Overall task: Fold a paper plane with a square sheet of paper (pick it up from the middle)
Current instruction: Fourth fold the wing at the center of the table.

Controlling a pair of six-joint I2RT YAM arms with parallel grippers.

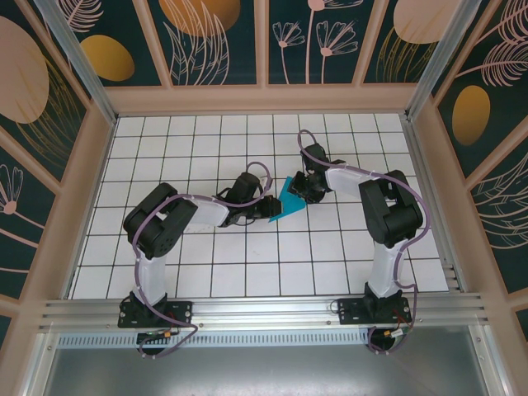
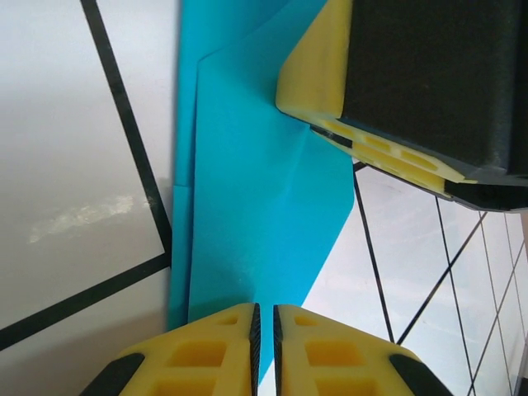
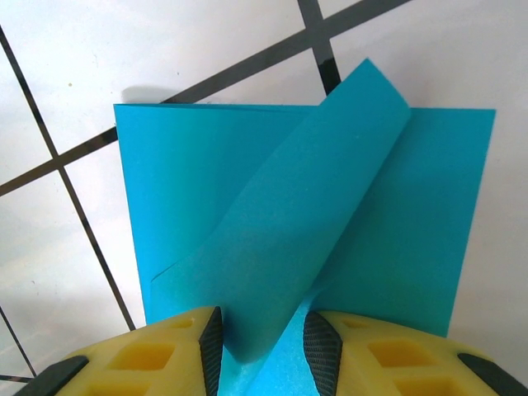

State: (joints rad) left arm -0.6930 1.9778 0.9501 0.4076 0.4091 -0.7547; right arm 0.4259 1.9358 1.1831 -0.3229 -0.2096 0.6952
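currently the left gripper (image 2: 265,320) is slightly open at an edge of the square sheet of paper (image 3: 190,181), part folded, mid table (image 1: 206,272). right gripper (image 3: 262,328) straddles a curled flap; grip unclear. lay flap flat, edges aligned, then crease.

Your arms both reach in to mid-worktop. Your left claw (image 2: 265,312) is slightly open over the paper (image 2: 247,190); your right claw (image 3: 262,334) stands part-way apart around a flap.

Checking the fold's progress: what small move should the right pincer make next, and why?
Probably close on the curled flap of paper: the right pincer straddles it with jaws apart, while the left pincer is slightly open at the paper's edge.
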